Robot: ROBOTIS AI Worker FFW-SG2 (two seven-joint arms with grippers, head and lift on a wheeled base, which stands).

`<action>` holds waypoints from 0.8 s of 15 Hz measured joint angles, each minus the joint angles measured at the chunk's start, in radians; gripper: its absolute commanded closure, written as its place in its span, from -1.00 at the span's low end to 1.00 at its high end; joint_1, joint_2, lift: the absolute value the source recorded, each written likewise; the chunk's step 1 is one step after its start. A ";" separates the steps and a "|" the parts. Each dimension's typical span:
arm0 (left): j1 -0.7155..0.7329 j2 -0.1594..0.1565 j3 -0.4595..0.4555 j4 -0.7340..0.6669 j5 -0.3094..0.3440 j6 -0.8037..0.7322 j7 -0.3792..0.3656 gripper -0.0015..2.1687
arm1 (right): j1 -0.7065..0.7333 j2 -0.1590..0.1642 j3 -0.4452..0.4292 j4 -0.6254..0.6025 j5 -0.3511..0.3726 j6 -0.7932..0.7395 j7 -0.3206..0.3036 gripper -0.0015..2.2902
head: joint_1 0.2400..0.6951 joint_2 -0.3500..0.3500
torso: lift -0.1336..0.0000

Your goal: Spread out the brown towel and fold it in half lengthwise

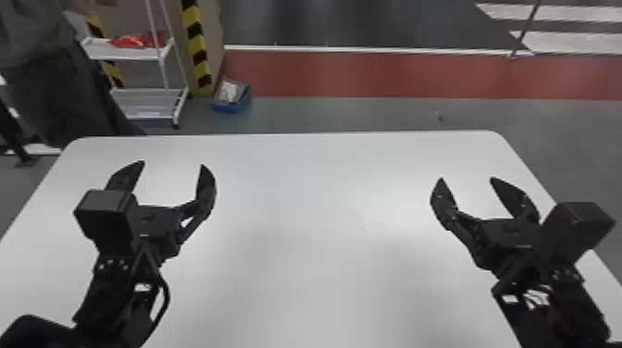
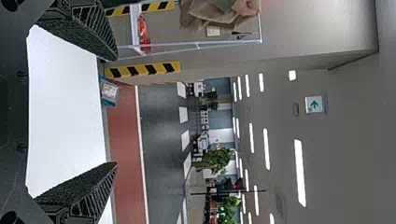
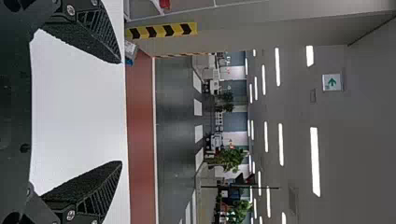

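Brown towel (image 2: pixel 200 15) hangs bunched, well beyond the left pincer (image 1: pixel 174 164)

Brown towel (image 2: pixel 203 15), loosely crumpled, near the white cart (image 1: pixel 152 97)

Rough, ridged matt black fingers tip the left gripper (image 1: pixel 172 163) and the right gripper (image 1: pixel 467 178) above a smooth white tabletop (image 1: pixel 301 277) with a soft sheen. A brown towel (image 2: pixel 201 14) shows creased, matt cloth; the dark floor (image 1: pixel 370 25) looks glossy.
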 measured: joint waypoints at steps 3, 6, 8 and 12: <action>0.000 0.000 -0.001 -0.001 0.000 0.000 0.000 -0.92 | 0.000 0.000 0.000 -0.002 0.000 0.001 0.000 -0.90 | 1.00 -0.11 | -0.86; 0.000 0.000 -0.002 -0.001 0.000 -0.001 0.000 -0.92 | 0.000 0.000 0.000 -0.003 0.001 0.002 0.000 -0.90 | 1.00 -0.11 | -0.86; 0.000 0.000 -0.002 0.000 0.000 0.000 0.000 -0.92 | 0.000 0.000 -0.001 -0.002 0.001 0.001 0.000 -0.90 | 1.00 -0.11 | -0.86; 0.000 -0.003 -0.002 0.004 0.000 -0.001 0.000 -0.92 | 0.000 0.000 -0.002 0.000 0.000 0.000 0.000 -0.90 | 1.00 -0.11 | -0.86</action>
